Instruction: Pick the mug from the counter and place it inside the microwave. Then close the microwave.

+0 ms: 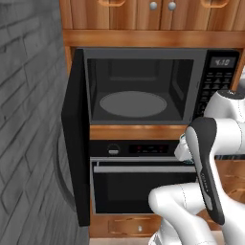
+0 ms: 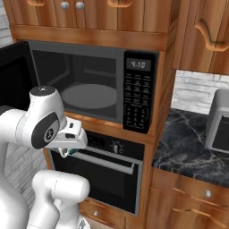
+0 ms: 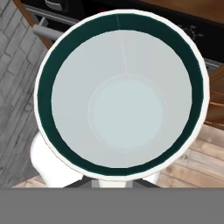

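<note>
The microwave stands open, its door swung out to the left and its grey turntable bare. The mug, white with a teal-green rim, hangs in the air in front of the oven below the microwave. I look straight down into its empty bowl in the hand view, and its handle sticks out at bottom centre, between my fingers. My gripper is shut on the mug's handle. From the base views a sliver of the mug peeks from behind my hand. The counter lies to the right.
A black oven with a long bar handle sits under the microwave. A silver-grey toaster oven stands on the counter at right. Wooden cabinets hang above. A grey brick wall is close behind the open door.
</note>
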Robot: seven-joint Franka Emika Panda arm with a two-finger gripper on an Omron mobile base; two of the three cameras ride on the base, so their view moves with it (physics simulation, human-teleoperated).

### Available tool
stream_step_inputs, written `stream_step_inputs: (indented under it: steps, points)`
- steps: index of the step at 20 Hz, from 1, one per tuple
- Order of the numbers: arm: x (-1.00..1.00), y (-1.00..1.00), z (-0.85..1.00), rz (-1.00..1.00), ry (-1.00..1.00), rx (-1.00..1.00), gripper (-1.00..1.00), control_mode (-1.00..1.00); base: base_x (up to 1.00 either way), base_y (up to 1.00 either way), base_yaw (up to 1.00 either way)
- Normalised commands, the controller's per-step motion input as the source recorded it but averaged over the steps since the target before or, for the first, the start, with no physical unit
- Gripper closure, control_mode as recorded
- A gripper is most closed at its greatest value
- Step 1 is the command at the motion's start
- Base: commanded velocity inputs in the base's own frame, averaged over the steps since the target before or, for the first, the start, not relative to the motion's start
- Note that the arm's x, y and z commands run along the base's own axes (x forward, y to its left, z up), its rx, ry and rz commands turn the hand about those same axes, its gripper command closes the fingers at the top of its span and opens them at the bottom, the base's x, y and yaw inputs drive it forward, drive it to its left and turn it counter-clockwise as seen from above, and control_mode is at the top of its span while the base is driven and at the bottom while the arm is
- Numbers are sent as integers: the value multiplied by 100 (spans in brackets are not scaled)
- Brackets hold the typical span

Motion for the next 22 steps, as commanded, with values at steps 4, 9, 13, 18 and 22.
stream_step_inputs:
  steps: [4,9,13,18,22]
  points:
    - [0,0,0,0,0,0,100,100,0,31,-5]
    - [0,0,0,0,0,0,100,100,0,2,0]
    - [0,0,0,0,0,0,100,100,0,0,0]
    - [0,0,0,0,0,0,100,-100,0,0,0]
    - [0,29,0,4,-6,0,100,-100,0,0,0]
